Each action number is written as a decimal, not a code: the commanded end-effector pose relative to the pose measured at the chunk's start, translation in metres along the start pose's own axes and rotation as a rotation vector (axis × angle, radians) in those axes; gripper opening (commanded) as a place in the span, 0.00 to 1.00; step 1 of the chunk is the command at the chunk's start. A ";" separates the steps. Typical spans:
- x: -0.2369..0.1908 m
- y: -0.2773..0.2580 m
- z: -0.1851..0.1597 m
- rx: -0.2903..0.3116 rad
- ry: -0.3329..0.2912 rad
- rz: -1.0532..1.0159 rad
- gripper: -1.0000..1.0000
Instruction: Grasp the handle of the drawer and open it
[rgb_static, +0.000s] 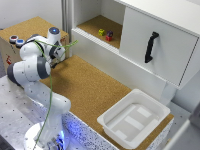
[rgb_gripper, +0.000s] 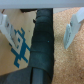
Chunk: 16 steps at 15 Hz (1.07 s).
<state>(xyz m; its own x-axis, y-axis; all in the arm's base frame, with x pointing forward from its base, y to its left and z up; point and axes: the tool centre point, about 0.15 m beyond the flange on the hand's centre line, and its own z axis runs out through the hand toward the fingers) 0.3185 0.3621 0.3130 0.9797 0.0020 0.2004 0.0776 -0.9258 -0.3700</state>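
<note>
Exterior view: hand (rgb_static: 61, 54) spread open, empty, well apart from handle (rgb_static: 151, 47); white tray (rgb_static: 134, 118) below sliding door (rgb_static: 157, 42).

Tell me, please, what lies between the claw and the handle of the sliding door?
In the exterior view, bare cork surface and the white shelf ledge separate the claw from the handle. Nothing stands in that stretch.
</note>
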 end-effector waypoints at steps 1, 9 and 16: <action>0.009 0.003 0.013 0.125 -0.025 0.013 1.00; 0.011 0.001 0.019 0.174 -0.050 -0.002 0.00; 0.007 0.002 0.010 0.153 -0.046 -0.018 0.00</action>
<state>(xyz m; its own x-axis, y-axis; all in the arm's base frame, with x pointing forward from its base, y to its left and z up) 0.3285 0.3631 0.3034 0.9866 0.0154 0.1626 0.0868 -0.8929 -0.4419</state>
